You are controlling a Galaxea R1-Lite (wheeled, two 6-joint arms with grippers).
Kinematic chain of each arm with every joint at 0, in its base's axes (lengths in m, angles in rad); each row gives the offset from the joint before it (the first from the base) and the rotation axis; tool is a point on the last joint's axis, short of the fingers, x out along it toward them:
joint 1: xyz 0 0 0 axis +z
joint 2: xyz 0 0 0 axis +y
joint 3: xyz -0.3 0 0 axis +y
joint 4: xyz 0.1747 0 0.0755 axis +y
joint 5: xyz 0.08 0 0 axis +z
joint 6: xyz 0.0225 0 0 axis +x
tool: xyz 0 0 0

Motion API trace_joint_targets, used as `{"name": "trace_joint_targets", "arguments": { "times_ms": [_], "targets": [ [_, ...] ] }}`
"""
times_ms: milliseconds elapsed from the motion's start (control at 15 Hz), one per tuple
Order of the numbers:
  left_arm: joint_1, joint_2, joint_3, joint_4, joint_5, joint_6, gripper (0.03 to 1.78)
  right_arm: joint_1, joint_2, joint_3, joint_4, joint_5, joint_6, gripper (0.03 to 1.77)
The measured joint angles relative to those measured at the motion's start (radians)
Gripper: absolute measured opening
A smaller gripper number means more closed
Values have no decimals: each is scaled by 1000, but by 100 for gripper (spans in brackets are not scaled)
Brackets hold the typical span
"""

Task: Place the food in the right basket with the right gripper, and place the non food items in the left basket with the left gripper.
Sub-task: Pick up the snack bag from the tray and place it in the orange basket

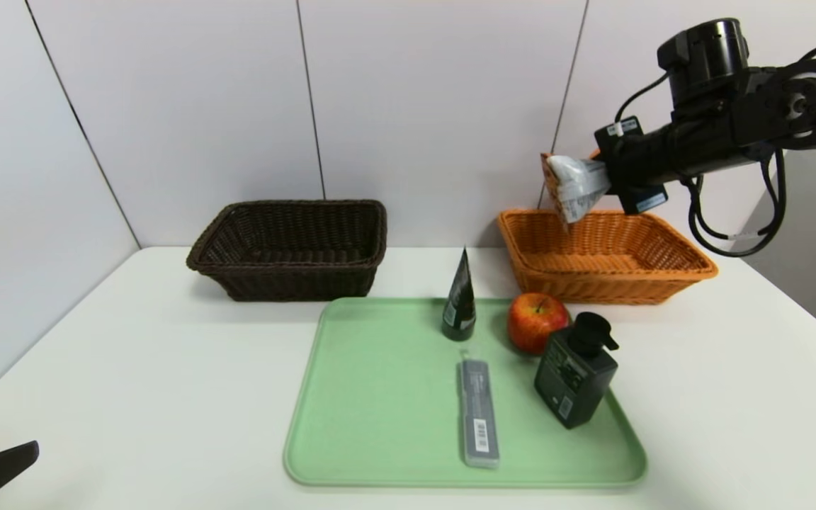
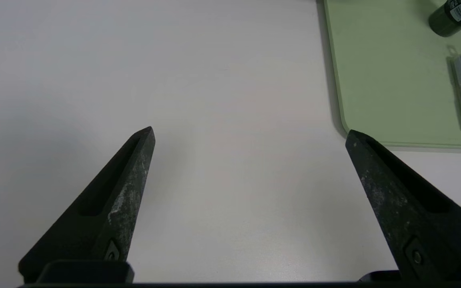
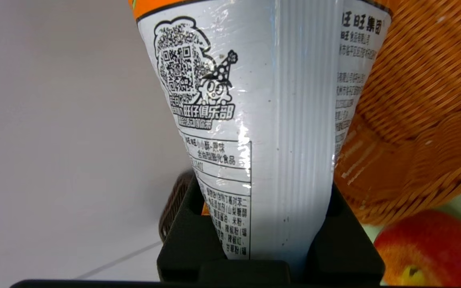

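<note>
Holding the snack packet [image 1: 576, 185] tight in my right claw [image 1: 603, 180] above the orange basket [image 1: 684, 273]; apple [image 1: 535, 322], tube [image 1: 459, 301], pump bottle [image 1: 574, 372] and grey case [image 1: 479, 414] wait on the tray [image 1: 351, 425].

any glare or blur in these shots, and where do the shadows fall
Right wrist view: bright glare streaks on the snack packet, with the apple soft and out of focus. Head view: soft shadows beside the dark basket. Left wrist view: even light, faint shadow.
</note>
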Motion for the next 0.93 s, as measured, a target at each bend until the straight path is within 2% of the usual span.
{"name": "trace_joint_targets", "arguments": {
  "times_ms": [200,733,933],
  "targets": [
    [0,8,5,-1,-22,0,169,-59,64,-6,0,-2,40,45],
    [0,12,9,1,-27,0,169,-103,192,-37,-11,-4,70,47],
    [0,12,9,1,-27,1,169,-107,204,-38,-26,-4,66,88]
  ]
}}
